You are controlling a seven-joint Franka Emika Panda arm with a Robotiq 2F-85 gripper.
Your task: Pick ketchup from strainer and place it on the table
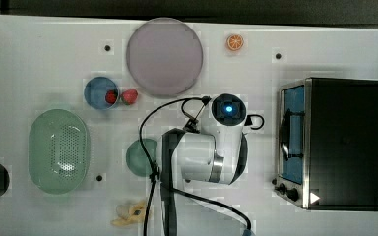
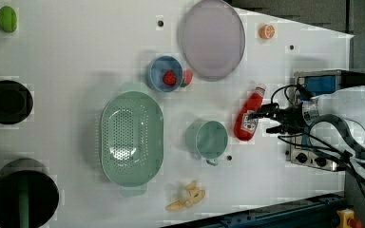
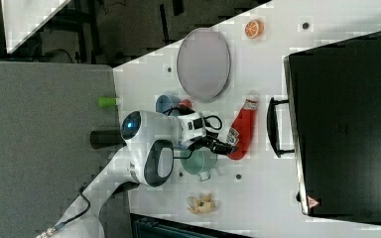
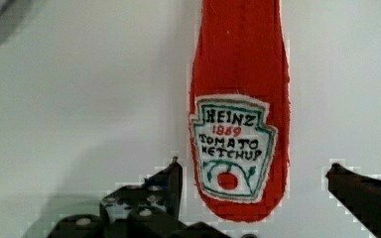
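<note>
Red ketchup (image 4: pixel 239 74), pale-green strainer (image 2: pixel 131 137)

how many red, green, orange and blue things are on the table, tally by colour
Red: 3, the ketchup lying on the table, a strawberry in the blue bowl, and a strawberry beside it
Green: 3, the strainer, the teal cup, the lime-green fruit
Orange: 1, the orange slice
Blue: 1, the blue bowl
Total: 8
</note>
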